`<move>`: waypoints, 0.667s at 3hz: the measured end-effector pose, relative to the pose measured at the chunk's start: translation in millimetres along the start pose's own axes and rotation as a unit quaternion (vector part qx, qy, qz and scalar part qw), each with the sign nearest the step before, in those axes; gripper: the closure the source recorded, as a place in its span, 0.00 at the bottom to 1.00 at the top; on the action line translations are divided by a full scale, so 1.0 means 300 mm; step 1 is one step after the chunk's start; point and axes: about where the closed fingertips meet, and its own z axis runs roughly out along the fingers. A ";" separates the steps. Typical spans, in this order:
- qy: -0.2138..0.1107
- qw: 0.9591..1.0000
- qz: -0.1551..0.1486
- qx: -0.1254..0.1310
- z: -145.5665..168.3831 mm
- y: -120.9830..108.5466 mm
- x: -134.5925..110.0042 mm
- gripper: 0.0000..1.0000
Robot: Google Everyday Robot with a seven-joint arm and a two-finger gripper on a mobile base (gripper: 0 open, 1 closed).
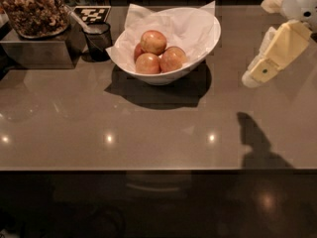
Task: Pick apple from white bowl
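At the far right edge of your view, the gripper (253, 77) hangs above the table (158, 133). It is cream-coloured and slants down and to the left. Its tip points roughly toward the white bowl (214, 33) but is well apart from it. From this angle you cannot tell whether it is spread or pressed together. Its dark shadow (257, 143) falls on the glossy grey-brown tabletop, nearer to you than the gripper itself.

Your target sits left of the gripper, toward the far side of the table. The white bowl is wide and glossy, its rim higher on the right than on the left. It is lined with crumpled white paper (190, 26) that sticks up past the far rim. Four apples lie clustered in it, left of the bowl's centre, touching one another. The top apple (153, 41) rests on the others. Two more sit in front of it, one on the near left (147, 63) and one on the near right (173, 58). What seems to be the fourth (137, 51) peeks out at the left, mostly hidden.

Just left of the bowl stands a small dark cup (99, 41) with a utensil handle (79, 21) leaning out of it. A black-and-white checkered tag (91, 14) lies behind it. At the far left a metal box (34, 56) carries a heap of brown dried stuff (32, 9).
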 end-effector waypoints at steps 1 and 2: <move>-0.039 0.995 0.089 0.016 0.034 -0.034 0.030 0.00; -0.081 0.982 0.165 0.050 0.079 -0.123 -0.007 0.00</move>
